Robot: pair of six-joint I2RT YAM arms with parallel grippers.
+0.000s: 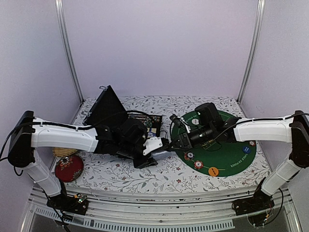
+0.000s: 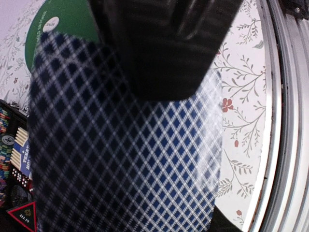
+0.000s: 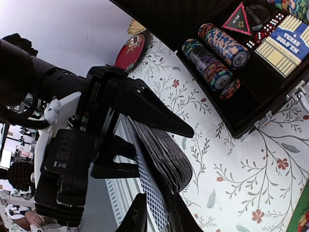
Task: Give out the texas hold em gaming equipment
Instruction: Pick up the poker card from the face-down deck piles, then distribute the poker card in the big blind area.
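Observation:
My left gripper (image 1: 157, 150) is shut on a thick deck of playing cards (image 1: 162, 153) and holds it just above the floral cloth, between the black case and the green mat. The cards' blue diamond back (image 2: 125, 159) fills the left wrist view. In the right wrist view the deck (image 3: 166, 145) sits edge-on between the left fingers (image 3: 154, 111). My right gripper (image 3: 157, 217) is closing on one card (image 3: 152, 198) that sticks out of the deck's underside. On the mat lie poker chips (image 1: 189, 155), an orange button (image 1: 213, 170), a white button (image 1: 195, 122) and a blue one (image 1: 252, 143).
The open black case (image 1: 108, 116) stands at the back left, with rows of chips (image 3: 222, 46), dice and a boxed deck (image 3: 289, 41) inside. The green felt mat (image 1: 236, 154) lies at the right. A red round cushion (image 1: 68, 167) sits at the near left. The table's metal rail (image 2: 285, 121) runs close by.

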